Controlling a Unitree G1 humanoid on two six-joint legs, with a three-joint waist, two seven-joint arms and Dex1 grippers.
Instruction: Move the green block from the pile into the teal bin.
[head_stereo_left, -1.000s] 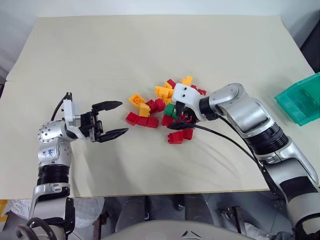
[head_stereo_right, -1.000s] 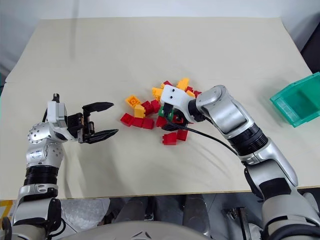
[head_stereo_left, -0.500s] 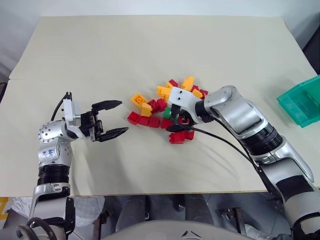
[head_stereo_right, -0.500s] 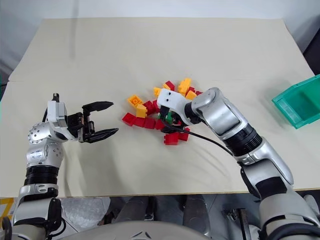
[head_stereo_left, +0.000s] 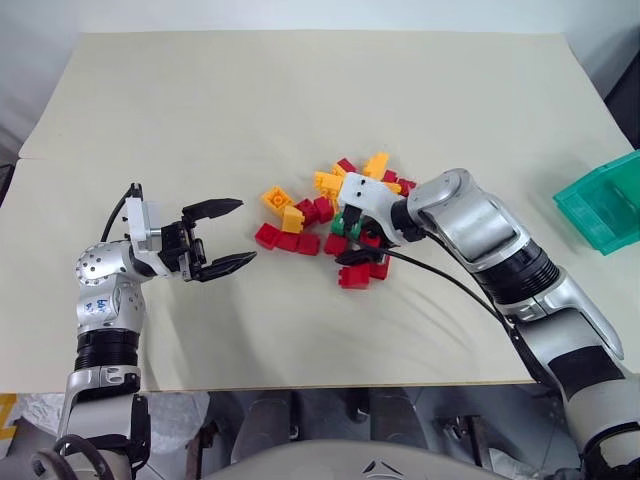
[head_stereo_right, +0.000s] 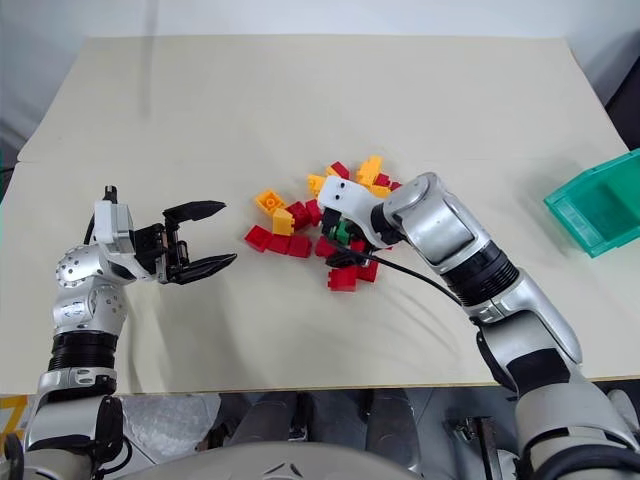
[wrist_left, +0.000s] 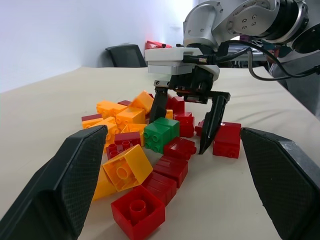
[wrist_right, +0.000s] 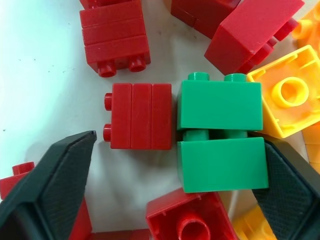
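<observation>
The pile (head_stereo_left: 335, 215) of red and yellow-orange bricks lies mid-table. In it the green block (wrist_right: 220, 132) shows as two green pieces pressed together, also visible from the side (wrist_left: 161, 134). My right gripper (head_stereo_left: 345, 237) points down into the pile and is open. One finger (wrist_right: 50, 190) stands beside a red brick, and the other finger (wrist_right: 290, 190) is against the green block's far side. It grips nothing. My left gripper (head_stereo_left: 245, 232) hovers open and empty to the left of the pile, facing it. The teal bin (head_stereo_left: 600, 205) sits at the table's right edge.
A red brick (wrist_right: 140, 116) lies right against the green block, between the right gripper's fingers. Yellow bricks (wrist_right: 287, 102) crowd the block's other side. The cream table (head_stereo_left: 300, 100) is bare behind the pile, and its front edge (head_stereo_left: 300, 385) runs close to the arms.
My right gripper has tipped further downward over the pile and its fingers have spread a little wider. The left gripper has stayed where it was.
</observation>
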